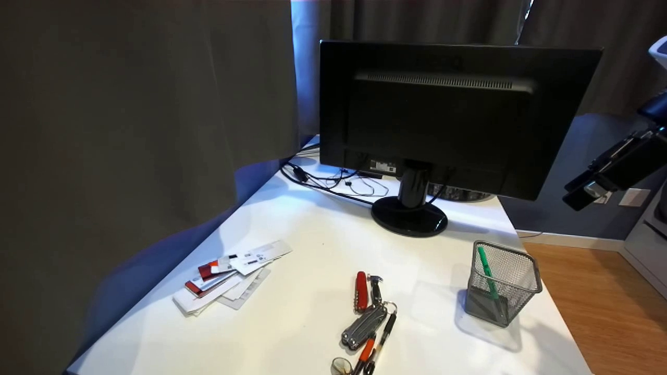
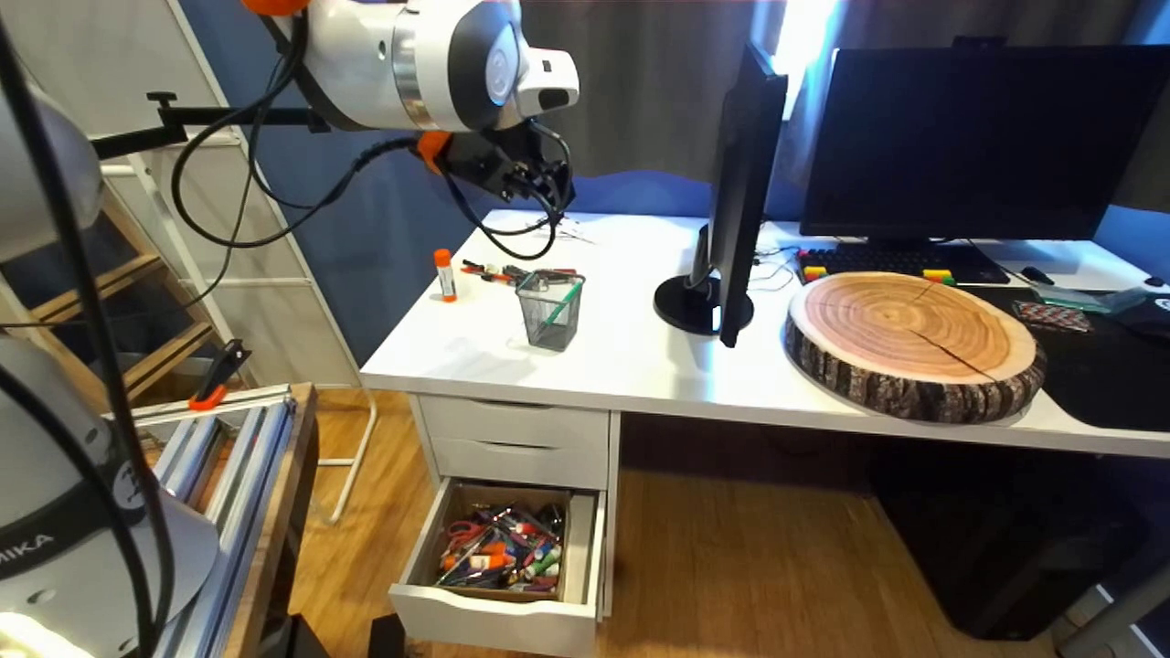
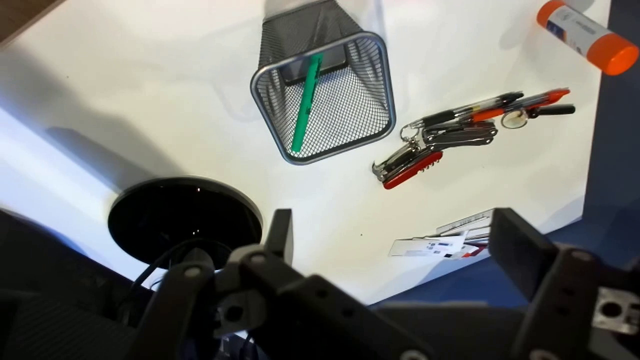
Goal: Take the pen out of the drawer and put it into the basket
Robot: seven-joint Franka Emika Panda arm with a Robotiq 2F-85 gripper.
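Pen (image 3: 306,102) in basket (image 3: 350,107): it stands tilted within the grey mesh, its lower end down by the base and its upper end near the rim. That makes the placing, in my judgement, as good as finished. The pincer (image 3: 392,220) holds nothing; its pads (image 3: 517,245) are spread wide apart with no object between them, and in an exterior view its fingers (image 1: 578,198) hang higher than the basket, apart from it. What the next move calls for, I would say, is just taking the arm (image 2: 439,64) away without clipping the monitor (image 1: 443,120) or tipping the basket over. Of containers, the basket, upright on the white table (image 1: 307,312), shows no other thing that I can make out besides the pen; the lowest drawer (image 2: 494,617) is pulled out, and a brown box (image 2: 521,496) inside it is heaped with mixed stationery (image 2: 503,548).
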